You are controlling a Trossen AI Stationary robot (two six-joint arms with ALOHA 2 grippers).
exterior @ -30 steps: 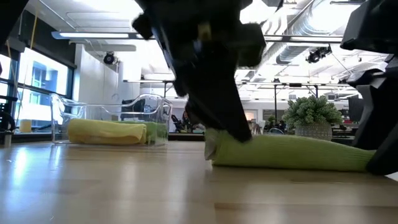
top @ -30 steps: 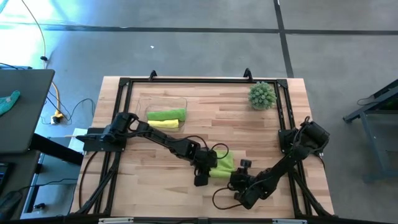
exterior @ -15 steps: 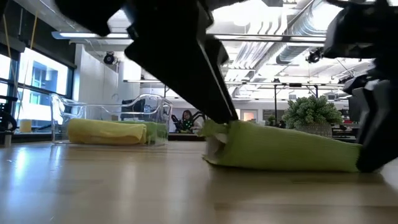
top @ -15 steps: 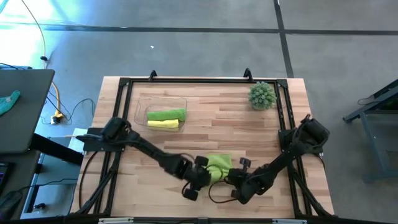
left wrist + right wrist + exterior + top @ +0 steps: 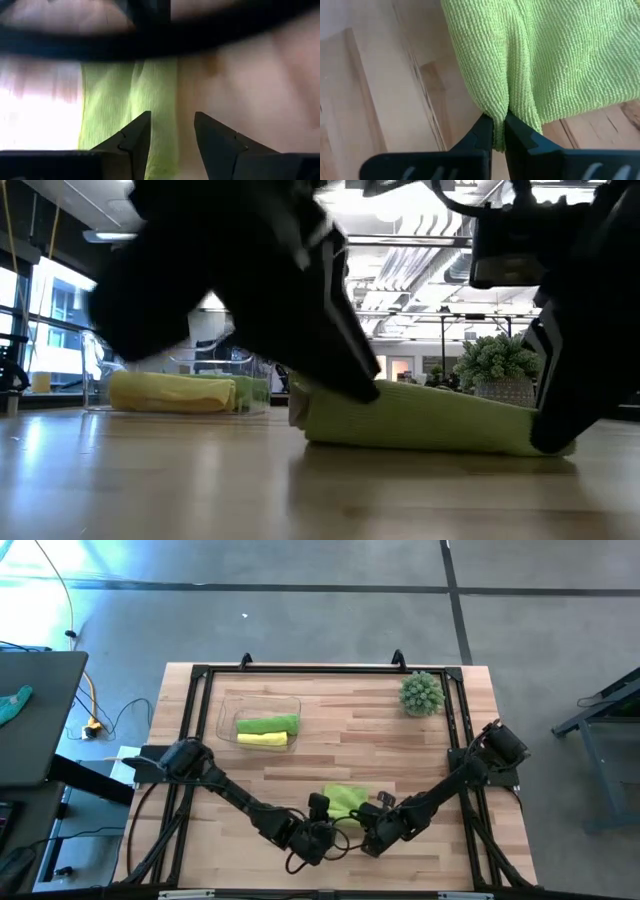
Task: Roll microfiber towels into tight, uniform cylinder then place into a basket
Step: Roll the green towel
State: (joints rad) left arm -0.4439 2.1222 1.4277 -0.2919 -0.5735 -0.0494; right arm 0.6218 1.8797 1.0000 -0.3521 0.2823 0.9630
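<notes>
Pinching the green towel's (image 5: 555, 65) edge, my right pincer (image 5: 499, 131) is clenched on it at the table's (image 5: 400, 745) front. My left pincer (image 5: 172, 131) stands parted over the same towel's other end.

Lime-green towel (image 5: 347, 801) with a fine ribbed weave, near the counter's front edge. Counter (image 5: 340, 740): pale wood planks with darker grain streaks, framed in black. Clear basket (image 5: 226, 706) toward the back left corner, holding one lime-green roll (image 5: 268, 725) and one yellow roll (image 5: 263, 739). Spiky green ball plant (image 5: 421, 693) at the back right corner. Both arms are black. Floor (image 5: 320, 620): grey.
</notes>
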